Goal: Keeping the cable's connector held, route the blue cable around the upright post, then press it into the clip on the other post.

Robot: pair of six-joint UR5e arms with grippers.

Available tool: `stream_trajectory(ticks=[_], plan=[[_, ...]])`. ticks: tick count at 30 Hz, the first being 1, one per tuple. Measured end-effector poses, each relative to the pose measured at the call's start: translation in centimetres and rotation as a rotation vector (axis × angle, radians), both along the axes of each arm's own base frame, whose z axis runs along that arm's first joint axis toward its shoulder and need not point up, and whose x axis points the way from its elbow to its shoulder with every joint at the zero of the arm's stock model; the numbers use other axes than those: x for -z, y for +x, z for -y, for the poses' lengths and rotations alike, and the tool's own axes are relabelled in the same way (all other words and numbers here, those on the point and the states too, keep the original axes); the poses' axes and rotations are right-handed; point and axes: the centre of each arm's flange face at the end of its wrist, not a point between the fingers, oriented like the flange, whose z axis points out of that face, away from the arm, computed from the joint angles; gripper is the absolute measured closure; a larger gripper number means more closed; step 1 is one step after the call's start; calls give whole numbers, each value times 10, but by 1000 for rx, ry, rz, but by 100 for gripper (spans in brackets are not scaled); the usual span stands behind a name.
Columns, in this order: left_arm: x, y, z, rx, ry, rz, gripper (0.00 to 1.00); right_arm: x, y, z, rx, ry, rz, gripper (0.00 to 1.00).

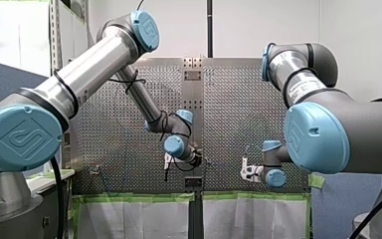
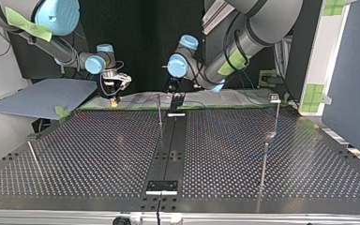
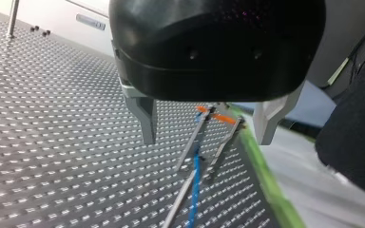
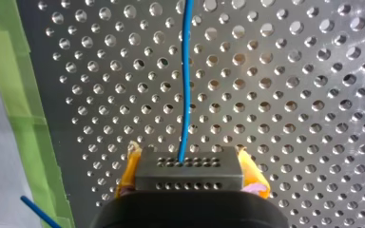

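Blue cable [image 4: 185,85] running out of connector [image 4: 188,176] over tabletop [image 4: 290,95], right gripper [image 4: 188,164] jaws clamping that block. Left gripper [image 3: 206,137] jaws hanging open, cable running just ahead beside post [image 3: 190,147]. Probably behaving thin, floppy, light; grabbing close to post seeming smartest.

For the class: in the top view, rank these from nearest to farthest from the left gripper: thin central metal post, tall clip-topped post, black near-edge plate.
1. Thin central metal post, just beside the left gripper.
2. Tall clip-topped post, at the view's right.
3. Black near-edge plate, across the table.
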Motion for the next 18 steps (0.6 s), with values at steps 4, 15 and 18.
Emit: stream_trajectory(ticks=[4,15,18], plan=[[-12,-4,-6,-24,-29,24,1,0,-1,0,0,1,-2,100],[-45,-24,-14,-99,-144,80,1,1,-1,0,-2,3,-7,100],[-53,-30,-18,-124,-176,96,1,1,-1,0,-2,3,-7,100]])
